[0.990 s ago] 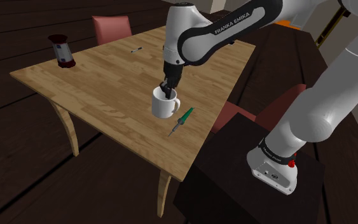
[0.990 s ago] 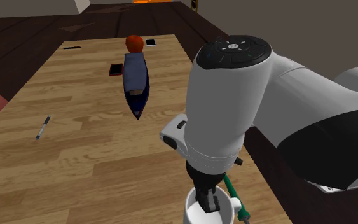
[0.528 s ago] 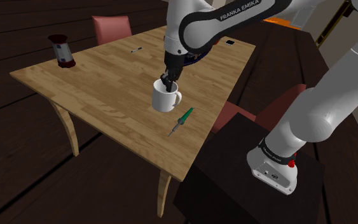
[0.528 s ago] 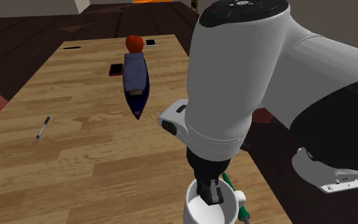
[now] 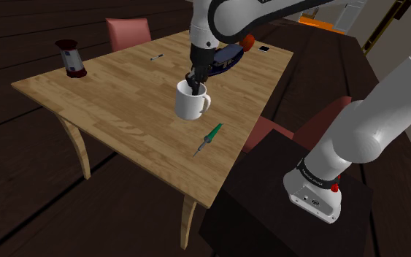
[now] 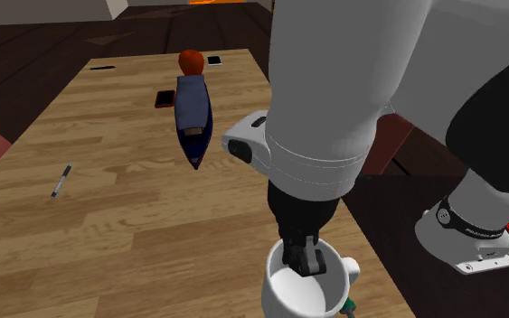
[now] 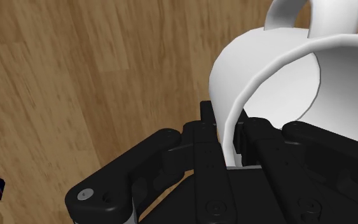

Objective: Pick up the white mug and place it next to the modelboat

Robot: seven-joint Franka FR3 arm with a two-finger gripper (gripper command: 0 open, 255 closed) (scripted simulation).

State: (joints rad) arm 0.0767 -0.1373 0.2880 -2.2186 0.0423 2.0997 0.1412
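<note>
Since one second earlier the white mug [image 6: 305, 287] has risen off the wooden table [image 6: 108, 235] and drawn slightly toward the model boat [image 6: 193, 113], carried by the black gripper [image 6: 305, 259]. Nearest: the gripper is narrowed onto the mug's wall at the rim, one finger inside and one outside, as the wrist view confirms. The mug hangs in the air, well short of the boat's pointed end. A green-handled tool [image 5: 208, 137] lies on the table, farther from the boat than the mug is. Middle: a pen [image 6: 61, 180] lies well apart from the boat, off its flank. Far: a flat phone [image 6: 164, 98] lies just beside the boat, toward its orange-topped end. Risk, as judged: the grip takes one thin wall, off the mug's centre, so the mug may swing or slip in transit. A low approach or a wide set-down could knock the boat, the side away from the handle most likely
</note>
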